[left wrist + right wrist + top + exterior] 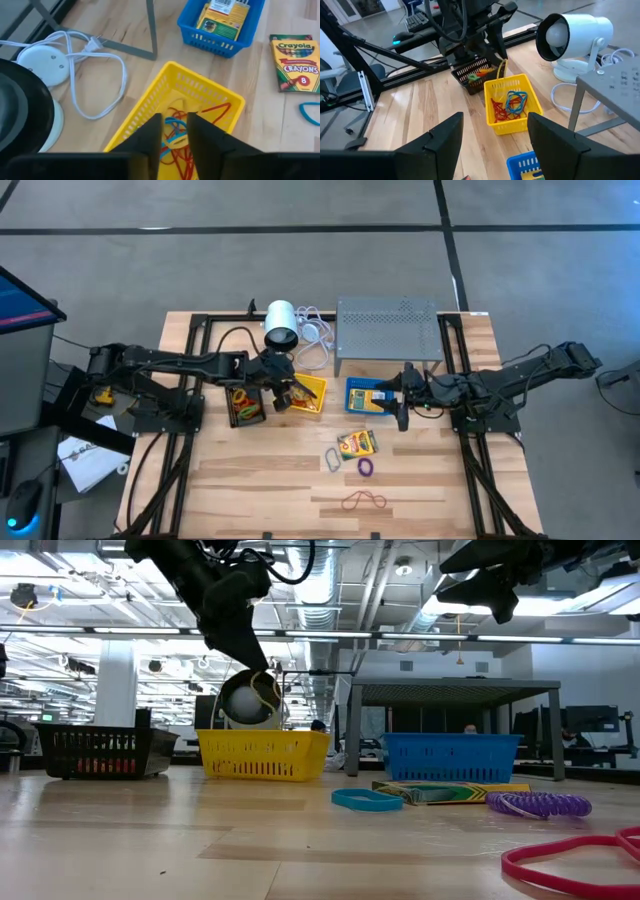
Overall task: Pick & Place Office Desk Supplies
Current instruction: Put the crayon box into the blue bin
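Left fingers [172, 131] are hanging slightly parted, a yellow rubber band still dangling from them, over the yellow tray [210, 92] of rubber bands [175, 140]; right fingers [492, 145] are gaping empty above the blue tray [368, 397].

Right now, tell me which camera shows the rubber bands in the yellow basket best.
The right wrist view: the yellow basket lies open, with red and blue rubber bands unobstructed. The left wrist view shows them partly behind the fingers; the high view only small; the low view just the basket's wall.

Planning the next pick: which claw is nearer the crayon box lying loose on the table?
Right. The right claw hovers over the blue tray's edge, just beyond the crayon box. The left claw hangs over the yellow tray, farther off.
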Controlling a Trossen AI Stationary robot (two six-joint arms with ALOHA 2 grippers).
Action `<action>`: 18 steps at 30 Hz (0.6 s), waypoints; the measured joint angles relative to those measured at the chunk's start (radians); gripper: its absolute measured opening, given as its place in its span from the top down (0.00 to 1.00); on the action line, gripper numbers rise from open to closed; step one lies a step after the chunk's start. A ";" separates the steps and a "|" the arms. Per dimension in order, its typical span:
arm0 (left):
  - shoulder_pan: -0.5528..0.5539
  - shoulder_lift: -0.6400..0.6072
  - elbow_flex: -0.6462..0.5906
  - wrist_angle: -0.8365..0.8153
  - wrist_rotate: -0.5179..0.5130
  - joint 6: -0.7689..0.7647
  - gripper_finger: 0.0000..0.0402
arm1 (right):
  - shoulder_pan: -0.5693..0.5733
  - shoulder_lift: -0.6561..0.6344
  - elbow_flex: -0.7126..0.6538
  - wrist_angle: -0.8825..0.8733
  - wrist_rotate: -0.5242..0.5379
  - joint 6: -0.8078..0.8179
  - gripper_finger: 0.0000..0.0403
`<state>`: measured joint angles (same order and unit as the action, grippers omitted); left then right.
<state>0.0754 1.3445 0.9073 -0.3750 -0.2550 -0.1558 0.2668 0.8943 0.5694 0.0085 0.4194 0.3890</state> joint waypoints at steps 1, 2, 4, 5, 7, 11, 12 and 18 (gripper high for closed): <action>0.003 0.000 0.000 0.000 0.001 0.000 0.76 | 0.000 0.002 0.000 0.000 0.000 0.014 0.46; 0.006 0.000 0.000 -0.001 0.008 0.001 0.73 | 0.000 0.003 0.000 -0.003 -0.008 0.030 0.46; 0.018 0.000 0.000 -0.001 0.043 0.002 0.67 | -0.001 0.003 0.000 -0.006 -0.060 0.071 0.46; 0.025 0.000 0.000 -0.001 0.062 0.002 0.63 | -0.003 0.003 0.000 -0.007 -0.088 0.092 0.46; 0.041 0.000 0.000 -0.001 0.100 0.002 0.57 | -0.002 0.003 0.000 -0.008 -0.121 0.129 0.46; 0.068 0.000 0.000 -0.001 0.117 0.002 0.48 | -0.002 0.003 0.000 -0.008 -0.131 0.146 0.46; 0.073 0.000 0.000 -0.002 0.118 0.002 0.46 | -0.002 0.003 0.000 -0.008 -0.130 0.146 0.46; 0.093 -0.001 0.000 -0.077 0.182 0.043 0.44 | -0.002 0.003 0.000 -0.008 -0.131 0.146 0.46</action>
<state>0.1680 1.3437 0.9073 -0.4517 -0.0731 -0.1127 0.2646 0.8974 0.5694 0.0007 0.2886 0.5346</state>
